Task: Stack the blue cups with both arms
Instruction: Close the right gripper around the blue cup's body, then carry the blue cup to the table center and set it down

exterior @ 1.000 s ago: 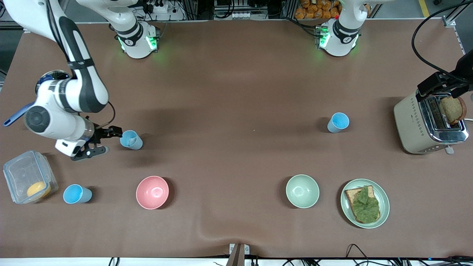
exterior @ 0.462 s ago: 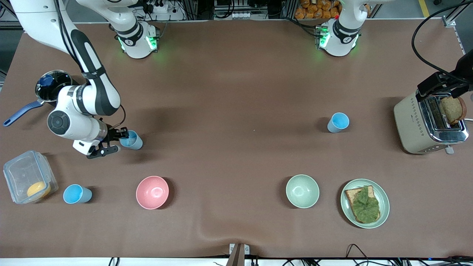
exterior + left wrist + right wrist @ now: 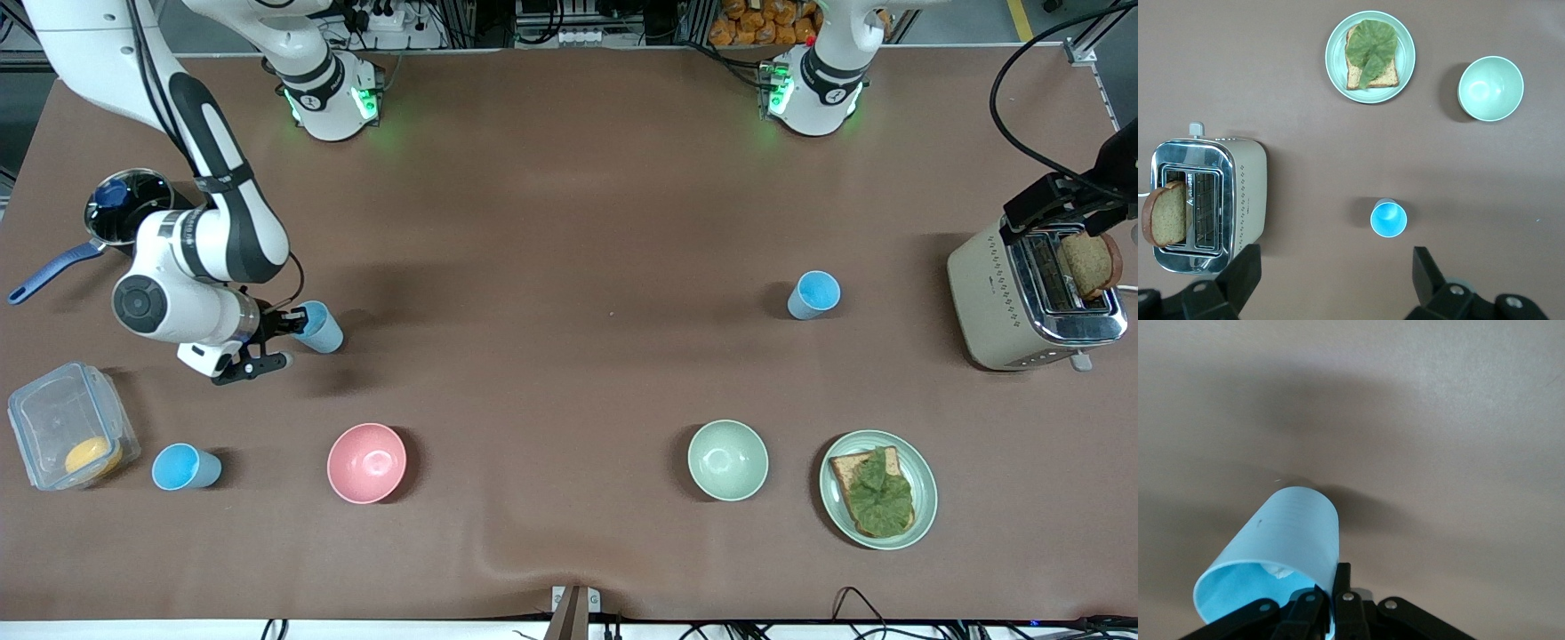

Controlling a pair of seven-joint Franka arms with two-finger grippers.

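Front view is showing the right gripper [image 3: 286,327] pinching the rim of a blue cup [image 3: 318,327] at the right arm's end of the table, cup tilting, its base toward the table's middle. Right wrist view is giving what the front cannot: fingers [image 3: 1341,600] closing together on the cup [image 3: 1281,550] wall, one inside and one outside, a white scrap [image 3: 1277,571] sitting inside, the base still on the brown table [image 3: 1438,420].

Around this gripper: a pan [image 3: 116,204] with a blue handle lying farther from the front camera, partly hidden by the right arm; a clear box [image 3: 67,427] with an orange thing in it nearer the camera; beside that box a second cup [image 3: 182,468] standing upright; a pink bowl [image 3: 366,462] nearer the camera too, clear of the gripped cup. Nothing is standing between the gripper and its cup.

Left gripper is at the right edge of the front frame; left wrist view is showing its fingers [image 3: 1238,277] spread wide, holding nothing, hanging over the third cup [image 3: 1389,218]. That cup [image 3: 813,294] is standing upright near the left arm's end. Around it, well apart: a toaster [image 3: 1208,203] with bread [image 3: 1166,215] sticking up, a green bowl [image 3: 1490,88], a plate [image 3: 1338,67] carrying toast with a leaf [image 3: 1371,50].
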